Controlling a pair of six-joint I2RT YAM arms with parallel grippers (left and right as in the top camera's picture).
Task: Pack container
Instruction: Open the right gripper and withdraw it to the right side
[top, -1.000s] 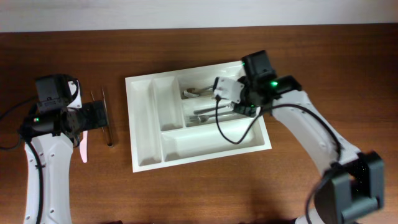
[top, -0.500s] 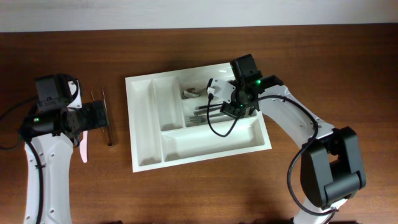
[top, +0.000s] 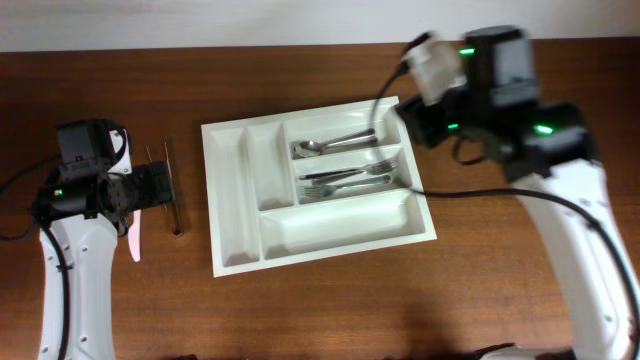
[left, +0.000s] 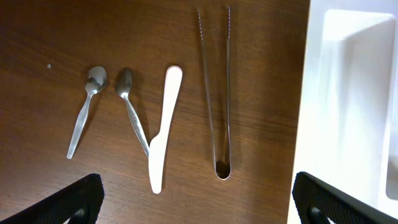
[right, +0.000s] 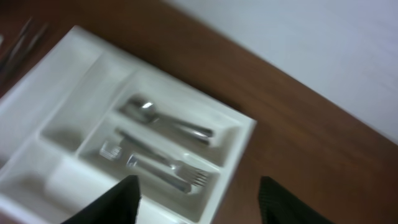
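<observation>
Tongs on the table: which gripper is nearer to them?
Left. The left gripper hovers directly above the tongs; the right gripper hangs beyond the container's opposite, far-right corner.

White five-compartment container (top: 340, 228) lies flat, slightly skewed, cutlery (top: 345, 178) in two crosswise compartments

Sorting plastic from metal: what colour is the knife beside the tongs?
White; the knife shows best in the left wrist view.

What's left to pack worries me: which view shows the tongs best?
Left wrist: the tongs lie whole, sharp beside the container. Overhead shows them small, near the left gripper; right wrist, only a blur at its edge.
</observation>
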